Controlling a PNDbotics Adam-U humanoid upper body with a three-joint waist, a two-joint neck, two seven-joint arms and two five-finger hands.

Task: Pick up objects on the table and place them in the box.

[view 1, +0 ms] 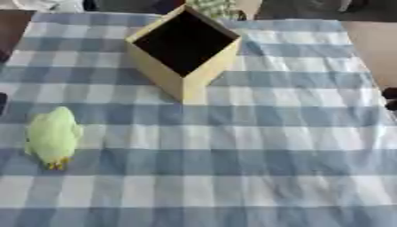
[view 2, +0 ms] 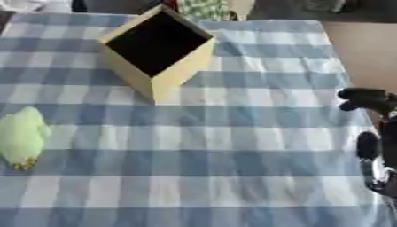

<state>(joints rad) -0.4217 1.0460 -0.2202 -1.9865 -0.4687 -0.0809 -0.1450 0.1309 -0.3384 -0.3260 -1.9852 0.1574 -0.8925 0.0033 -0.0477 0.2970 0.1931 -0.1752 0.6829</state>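
Note:
A light green plush toy point(view 1: 52, 135) with small orange feet lies on the checked cloth at the left, well in front of the box. The tan box point(view 1: 182, 46) stands open-topped at the far middle, one corner turned toward me, and its dark inside shows nothing. My right hand point(view 2: 374, 133) hangs at the cloth's right edge, fingers relaxed and holding nothing, far from the toy and the box. A dark sliver of my left hand point(view 1: 1, 103) shows at the left edge, above the toy.
The blue and white checked tablecloth point(view 1: 248, 146) covers most of the table. Bare table top lies past the right edge point(view 2: 364, 48). Patterned fabric and other items point(view 1: 213, 6) sit beyond the far edge behind the box.

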